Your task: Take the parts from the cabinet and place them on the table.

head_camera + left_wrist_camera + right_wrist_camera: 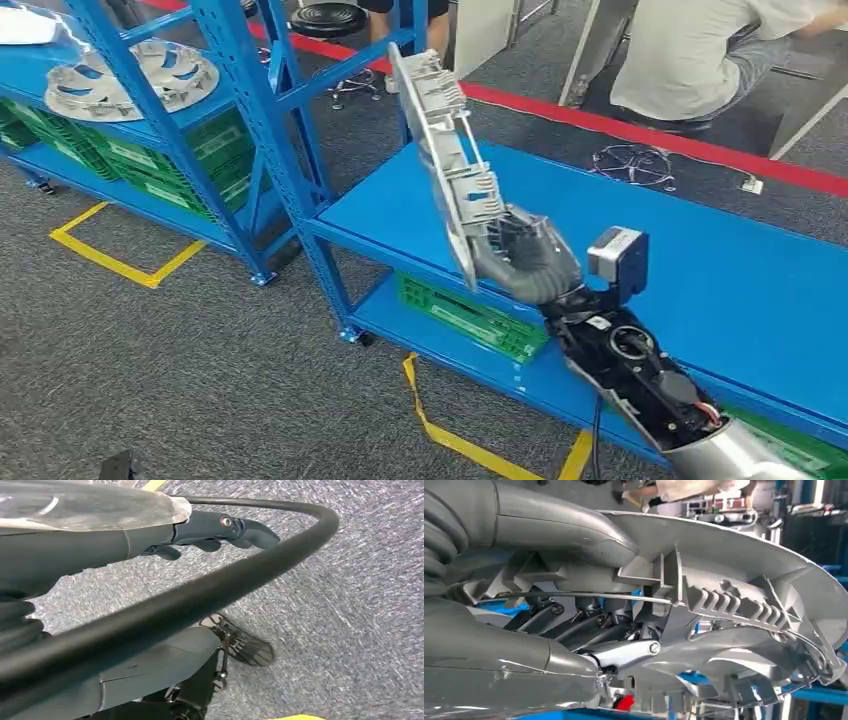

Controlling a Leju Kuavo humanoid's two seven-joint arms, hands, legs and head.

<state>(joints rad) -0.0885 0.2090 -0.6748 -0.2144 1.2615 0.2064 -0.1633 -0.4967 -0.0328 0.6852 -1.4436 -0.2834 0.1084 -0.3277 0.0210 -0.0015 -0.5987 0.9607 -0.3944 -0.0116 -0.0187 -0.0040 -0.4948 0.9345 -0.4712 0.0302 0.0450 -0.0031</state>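
I hold the wheel cover (447,150) in my right hand (525,258), fingers (574,625) tight on its near bottom edge. It stands up on its edge, its long side going up and far from my hand, over the near left part of the blue table (720,270). I think I must tip it flat and lower it. My right arm reaches up from the near right. Another wheel cover (130,78) lies on the shelf (150,200), far left. My left hand (220,532) hangs low over the floor, fingers curled, holding nothing.

A person in a pale shirt (690,55) sits beyond red floor tape (640,130), perhaps on a stool.
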